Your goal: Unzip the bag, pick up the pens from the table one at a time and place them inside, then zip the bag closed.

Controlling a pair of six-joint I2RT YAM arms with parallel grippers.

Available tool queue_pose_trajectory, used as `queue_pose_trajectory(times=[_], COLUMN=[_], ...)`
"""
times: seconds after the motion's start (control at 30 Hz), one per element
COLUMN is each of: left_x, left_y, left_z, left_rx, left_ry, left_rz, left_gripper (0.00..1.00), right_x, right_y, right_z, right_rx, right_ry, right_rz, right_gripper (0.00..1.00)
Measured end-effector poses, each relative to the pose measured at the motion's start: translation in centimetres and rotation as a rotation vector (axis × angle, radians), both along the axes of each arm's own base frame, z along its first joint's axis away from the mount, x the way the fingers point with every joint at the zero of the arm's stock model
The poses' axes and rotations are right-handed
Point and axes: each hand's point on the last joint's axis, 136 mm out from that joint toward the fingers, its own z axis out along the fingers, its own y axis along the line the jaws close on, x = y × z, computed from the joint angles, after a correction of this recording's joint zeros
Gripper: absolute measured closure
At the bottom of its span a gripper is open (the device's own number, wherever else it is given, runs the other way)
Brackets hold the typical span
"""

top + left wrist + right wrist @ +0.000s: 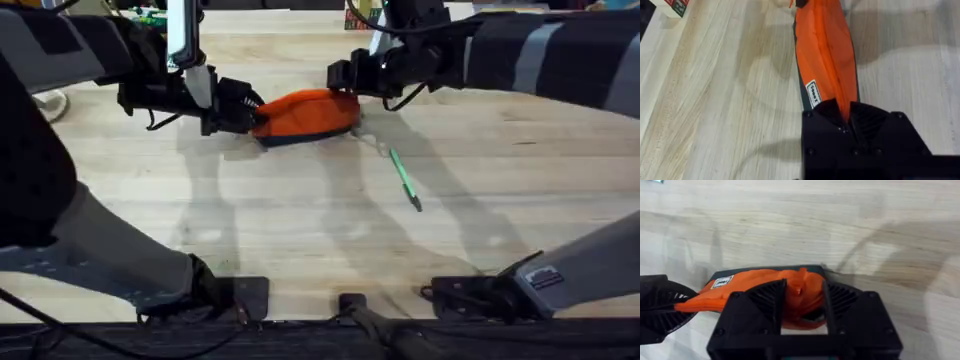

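Note:
The orange bag [305, 113] lies on the wooden table [300, 230], far of centre, its dark underside showing along the near edge. My left gripper [250, 112] is shut on the bag's left end; in the left wrist view the bag [826, 55] runs away from the gripper [847, 114], its zipper seam facing up. My right gripper [347, 82] sits at the bag's right end, and in the right wrist view its black fingers [776, 300] stand open around a bulge of orange fabric [740, 292]. A slim green pen [403, 178] lies on the table near and right of the bag, free of both grippers.
A small red and white box [671, 6] stands near the table's edge beyond the right gripper. Assorted clutter [148, 16] lines the far edge. Both arm bases [240, 295] sit at the near edge, with bare wood between them and the bag.

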Motion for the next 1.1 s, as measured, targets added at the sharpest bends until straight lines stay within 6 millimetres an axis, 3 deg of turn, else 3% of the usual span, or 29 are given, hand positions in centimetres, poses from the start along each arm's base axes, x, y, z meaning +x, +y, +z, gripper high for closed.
queue_pose_trajectory(times=[0.43, 0.6, 0.87, 1.1], left_x=[0.0, 0.0, 0.0, 0.0], left_y=[0.1, 0.1, 0.1, 0.1], left_z=[0.0, 0.0, 0.0, 0.0], left_rx=[0.001, 0.001, 0.001, 0.000], left_ry=[0.001, 0.000, 0.001, 0.000], left_rz=[0.004, 0.004, 0.004, 0.004], left_gripper=[0.959, 0.959, 0.959, 0.959], right_x=[0.3, 0.4, 0.3, 0.1], right_y=[-0.6, -0.5, -0.1, 0.1], right_z=[-0.1, 0.0, 0.5, 2.6], right_rx=[-0.019, -0.008, 0.001, 0.025], right_ry=[-0.005, -0.009, -0.021, -0.062], right_rz=[-0.020, -0.018, 0.005, 0.020], right_gripper=[0.800, 0.960, 0.968, 0.968])
